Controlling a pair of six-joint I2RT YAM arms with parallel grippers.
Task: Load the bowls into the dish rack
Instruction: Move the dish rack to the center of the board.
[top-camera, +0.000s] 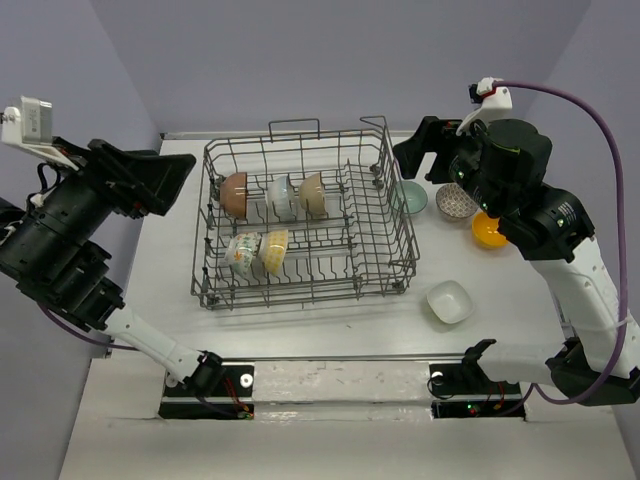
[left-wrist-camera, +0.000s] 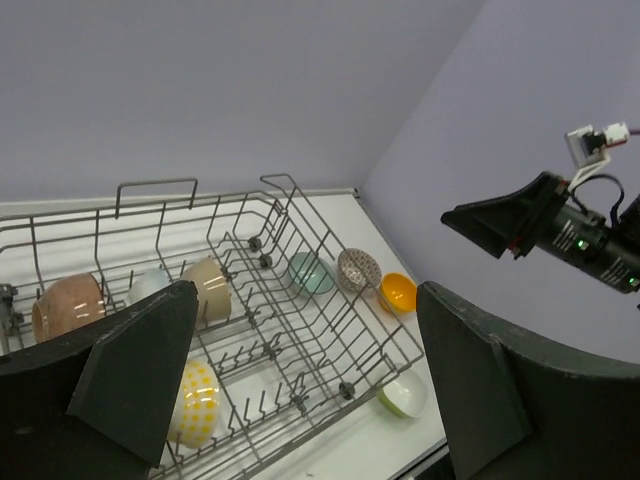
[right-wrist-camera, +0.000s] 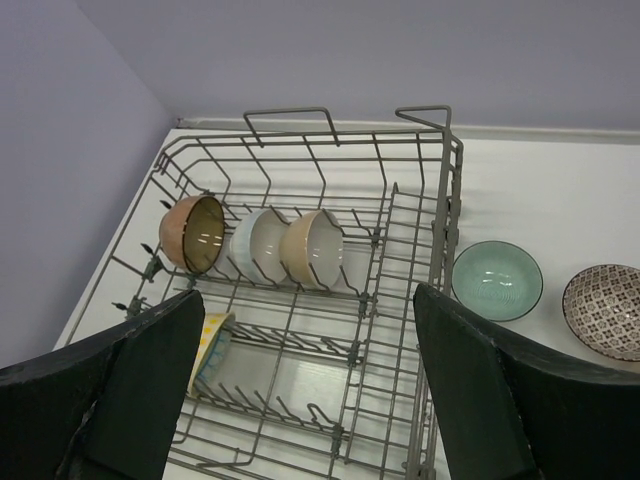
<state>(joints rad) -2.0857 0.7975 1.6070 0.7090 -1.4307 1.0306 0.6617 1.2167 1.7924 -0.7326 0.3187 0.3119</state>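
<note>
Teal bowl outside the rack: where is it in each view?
Top external: teal bowl right of the rack, by its far corner.
Left wrist: teal bowl at centre, beyond the rack wall.
Right wrist: teal bowl right of centre.
Shared landmark: patterned bowl beside it.

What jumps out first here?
The grey dish rack sits mid-table with five bowls standing on edge in two rows. Right of it, loose on the table: a teal bowl, a patterned bowl, an orange bowl and, nearest the arms, a squarish white bowl. The left pincer and right pincer hang open and empty, raised at either side of the rack.
</note>
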